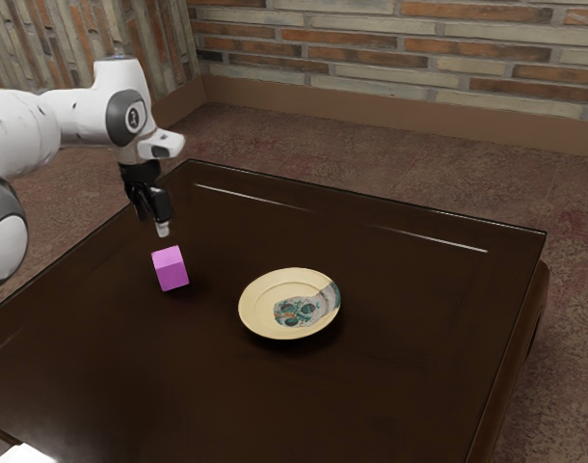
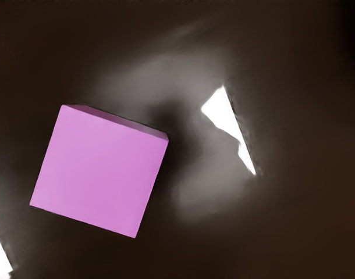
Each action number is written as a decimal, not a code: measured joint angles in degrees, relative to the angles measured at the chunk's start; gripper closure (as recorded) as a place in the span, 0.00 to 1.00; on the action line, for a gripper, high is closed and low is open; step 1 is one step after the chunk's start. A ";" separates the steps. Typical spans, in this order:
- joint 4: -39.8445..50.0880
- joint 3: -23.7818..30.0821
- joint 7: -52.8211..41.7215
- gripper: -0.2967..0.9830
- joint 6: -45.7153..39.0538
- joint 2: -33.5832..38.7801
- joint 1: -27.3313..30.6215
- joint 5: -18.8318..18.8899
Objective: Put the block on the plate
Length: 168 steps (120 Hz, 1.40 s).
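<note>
And there you have it, a glossy, wood-like tabletop [image 1: 390,386], your block [image 1: 171,269] smooth and matt, the plate [image 1: 259,311] ceramic-smooth, the brick wall [image 1: 371,58] plainly rough!

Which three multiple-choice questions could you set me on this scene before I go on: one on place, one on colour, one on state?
1. Where is the pink cube?
A. On the plate
B. On the dark table, beside the plate
C. On the floor

2. What is the plate's main colour?
A. Cream
B. Bright red
C. Black

3. What is the cube's state?
A. Gripped and lifted
B. Tucked under the plate
C. Not held, apart from the gripper

Right letters:
1: B. The exterior view shows bare tabletop between cube and plate.
2: A. The rim is pale cream around the printed picture.
3: C. The exterior view shows a gap between the gripper and the cube.
</note>
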State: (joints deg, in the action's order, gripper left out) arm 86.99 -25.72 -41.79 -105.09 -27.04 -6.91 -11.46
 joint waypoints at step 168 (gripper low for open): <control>-3.65 -0.10 -42.72 0.37 -11.33 -16.26 3.48 -7.91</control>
State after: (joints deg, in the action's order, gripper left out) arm 83.34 -25.82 -84.51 -116.42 -43.29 -3.43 -19.37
